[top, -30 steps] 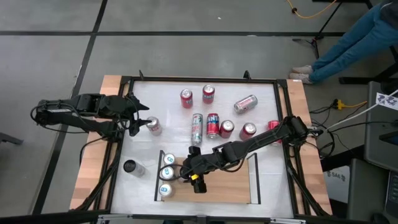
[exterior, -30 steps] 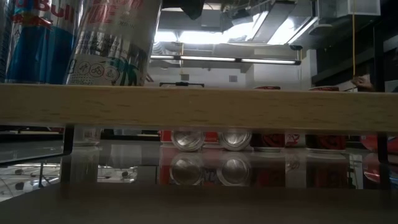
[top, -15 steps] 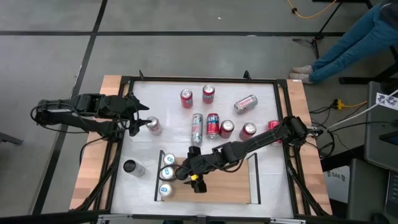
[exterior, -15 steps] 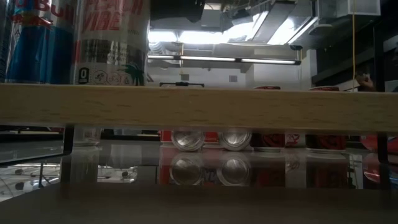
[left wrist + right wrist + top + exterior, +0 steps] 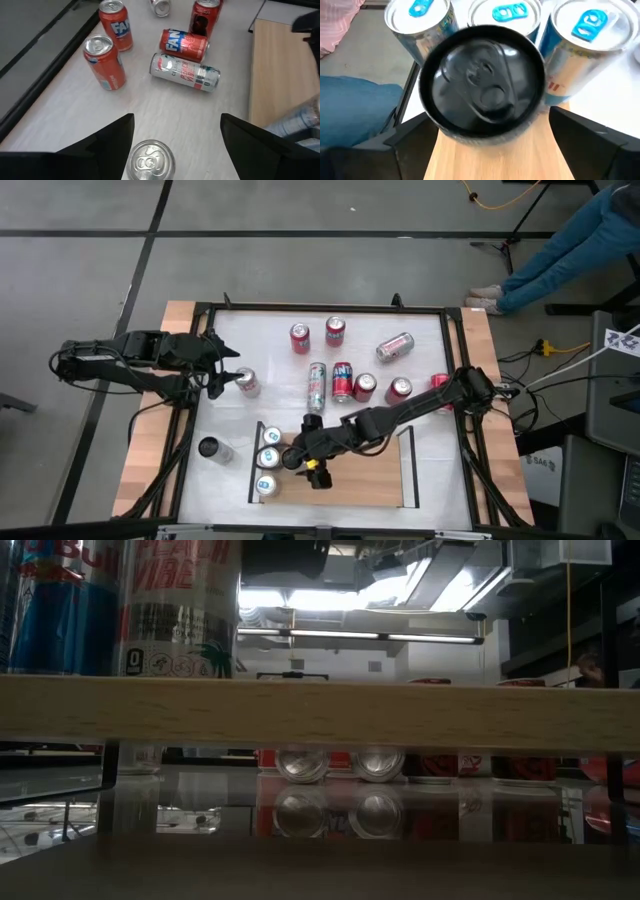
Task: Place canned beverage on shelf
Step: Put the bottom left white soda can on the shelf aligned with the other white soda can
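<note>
The right claw (image 5: 296, 457) stands released around the upright black-topped can (image 5: 482, 85), now set at the shelf's (image 5: 360, 480) left end beside three cans. The left claw (image 5: 222, 378), spread, hovers above a silver can (image 5: 148, 161) by the table's left edge.

place: robotics lab | evidence: concrete floor (image 5: 90, 260); loose cables (image 5: 555, 350); ceiling strip lights (image 5: 400, 637); test table (image 5: 430, 330)
</note>
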`<control>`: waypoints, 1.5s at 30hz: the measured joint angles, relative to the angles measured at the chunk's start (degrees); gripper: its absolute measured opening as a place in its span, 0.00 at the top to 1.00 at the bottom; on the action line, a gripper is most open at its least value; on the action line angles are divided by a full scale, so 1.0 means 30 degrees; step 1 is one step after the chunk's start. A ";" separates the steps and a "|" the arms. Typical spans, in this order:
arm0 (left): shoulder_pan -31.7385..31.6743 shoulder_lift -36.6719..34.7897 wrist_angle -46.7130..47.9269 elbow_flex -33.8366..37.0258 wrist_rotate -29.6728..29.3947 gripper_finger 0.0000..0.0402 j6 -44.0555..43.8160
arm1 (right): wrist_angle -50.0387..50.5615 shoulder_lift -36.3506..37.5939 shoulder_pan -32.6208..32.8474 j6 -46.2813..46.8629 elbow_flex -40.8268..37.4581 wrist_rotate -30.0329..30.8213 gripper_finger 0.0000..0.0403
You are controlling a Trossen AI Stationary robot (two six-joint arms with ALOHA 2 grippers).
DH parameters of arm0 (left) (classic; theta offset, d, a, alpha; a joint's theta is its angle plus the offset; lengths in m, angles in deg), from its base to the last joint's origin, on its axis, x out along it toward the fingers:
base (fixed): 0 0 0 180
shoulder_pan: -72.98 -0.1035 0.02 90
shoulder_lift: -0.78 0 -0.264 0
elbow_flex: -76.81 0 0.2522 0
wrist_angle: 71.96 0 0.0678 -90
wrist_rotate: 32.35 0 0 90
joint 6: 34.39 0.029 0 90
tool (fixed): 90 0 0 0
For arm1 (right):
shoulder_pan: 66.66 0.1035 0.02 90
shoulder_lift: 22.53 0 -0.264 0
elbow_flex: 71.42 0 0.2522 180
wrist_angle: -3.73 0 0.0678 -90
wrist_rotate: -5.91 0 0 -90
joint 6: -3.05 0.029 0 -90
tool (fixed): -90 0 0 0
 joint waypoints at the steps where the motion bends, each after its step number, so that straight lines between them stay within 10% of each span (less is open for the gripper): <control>1: 0.0007 0.0000 0.0000 0.0000 0.0146 0.28 -0.0071 | 0.0273 0.0071 -0.0033 0.0003 0.0000 -0.0010 0.10; 24: 0.0775 0.1381 1.0364 -0.4175 0.6828 0.28 -1.7672 | 0.5036 0.1477 -0.0229 -0.0851 0.0022 -0.0114 0.10; 45: 0.9342 0.7148 1.0008 -0.4160 0.8450 0.28 -3.0036 | 0.6953 0.1477 0.0573 -0.0492 0.0022 0.0685 0.10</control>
